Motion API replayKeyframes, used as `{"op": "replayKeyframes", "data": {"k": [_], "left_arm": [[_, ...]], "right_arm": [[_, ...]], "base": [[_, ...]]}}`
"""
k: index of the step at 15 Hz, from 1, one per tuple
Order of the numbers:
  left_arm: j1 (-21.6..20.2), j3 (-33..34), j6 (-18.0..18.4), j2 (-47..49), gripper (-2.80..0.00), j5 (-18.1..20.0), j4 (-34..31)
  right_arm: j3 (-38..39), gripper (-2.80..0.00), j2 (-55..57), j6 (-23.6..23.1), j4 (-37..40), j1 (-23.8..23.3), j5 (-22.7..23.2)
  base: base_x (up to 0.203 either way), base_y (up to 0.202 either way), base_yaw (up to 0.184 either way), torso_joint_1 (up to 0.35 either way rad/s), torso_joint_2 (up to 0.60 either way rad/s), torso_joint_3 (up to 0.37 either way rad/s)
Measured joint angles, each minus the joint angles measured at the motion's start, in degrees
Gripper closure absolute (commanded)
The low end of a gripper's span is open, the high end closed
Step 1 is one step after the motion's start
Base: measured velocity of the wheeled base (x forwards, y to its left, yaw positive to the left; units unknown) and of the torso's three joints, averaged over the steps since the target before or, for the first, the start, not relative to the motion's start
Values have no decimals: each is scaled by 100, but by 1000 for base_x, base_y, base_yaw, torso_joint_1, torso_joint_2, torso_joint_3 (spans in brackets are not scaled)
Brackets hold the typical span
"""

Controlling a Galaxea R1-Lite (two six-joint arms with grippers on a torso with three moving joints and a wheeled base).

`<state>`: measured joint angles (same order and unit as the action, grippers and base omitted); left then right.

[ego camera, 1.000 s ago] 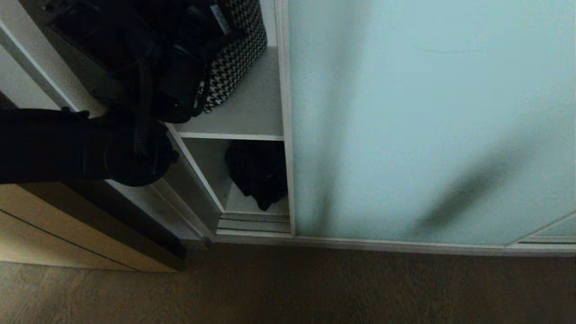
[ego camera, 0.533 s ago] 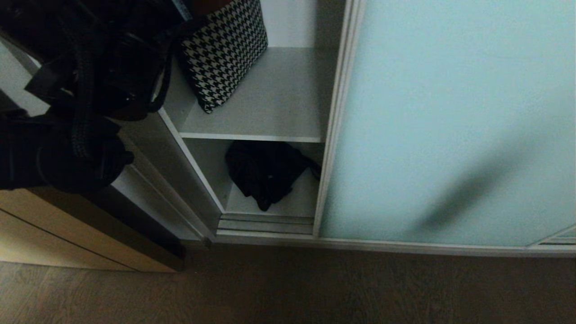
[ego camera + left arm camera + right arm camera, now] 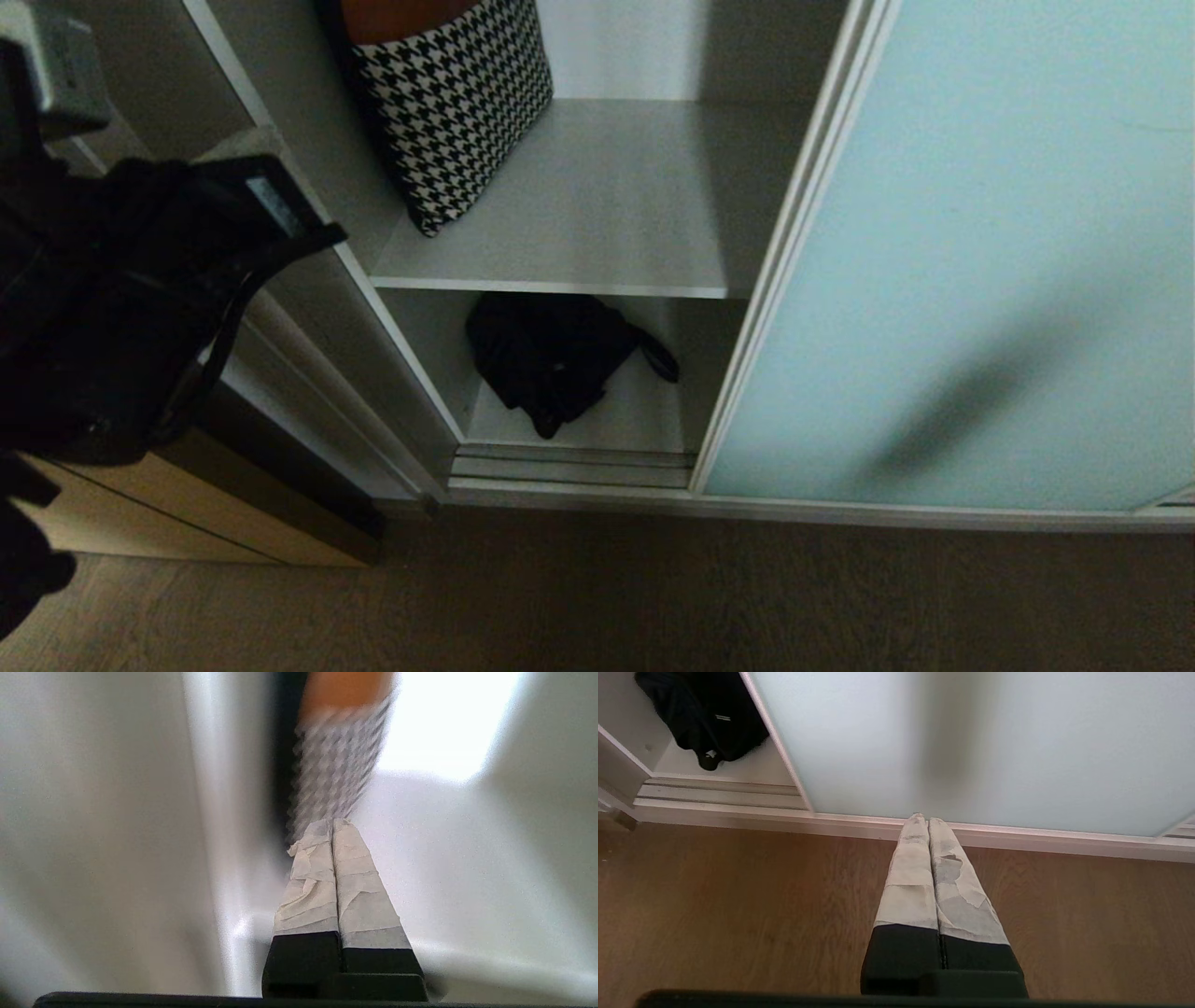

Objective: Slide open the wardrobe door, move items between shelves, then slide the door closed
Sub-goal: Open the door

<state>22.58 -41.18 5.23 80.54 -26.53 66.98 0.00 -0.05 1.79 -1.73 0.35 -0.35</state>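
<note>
The sliding wardrobe door (image 3: 980, 233) of frosted pale teal glass stands pushed to the right, leaving the left bay open. On the upper shelf (image 3: 607, 205) a black-and-white houndstooth piece (image 3: 457, 112) with an orange-brown top leans against the side wall. A soft black bag (image 3: 551, 359) lies crumpled on the lower shelf (image 3: 644, 411). My left arm (image 3: 93, 308) is a dark mass at the far left, outside the bay. The left gripper (image 3: 332, 823) is shut on nothing and points at the houndstooth piece (image 3: 334, 779). My right gripper (image 3: 923, 817) is shut and empty, low over the floor before the door (image 3: 971, 732).
A tan wooden panel (image 3: 187, 523) stands left of the wardrobe. The door's bottom track (image 3: 569, 464) runs along the front of the bay. Brown wood floor (image 3: 653, 597) lies in front. The wardrobe's grey side wall (image 3: 373, 355) bounds the bay on the left.
The door has slid to the right and the opening has widened. My left arm has drawn back to the left, out of the bay, uncovering the houndstooth piece.
</note>
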Motion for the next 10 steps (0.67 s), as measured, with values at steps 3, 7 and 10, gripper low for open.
{"op": "replayKeyframes", "data": {"k": [3,7,10], "left_arm": [[-330,1655,-79,-1098,0,-237,-24],[-822,2942,-91,-2878,0,-327,-411],[-1354,3570,-101,-4183,0,-378,-837]], "right_arm": [[0,0,0,0,0,-2,0],[0,0,0,5,2,0,2],[0,0,0,2,2,-5,2]], "base": [[0,0,0,0,0,0],[0,0,0,0,0,0],[0,0,0,0,0,0]]}}
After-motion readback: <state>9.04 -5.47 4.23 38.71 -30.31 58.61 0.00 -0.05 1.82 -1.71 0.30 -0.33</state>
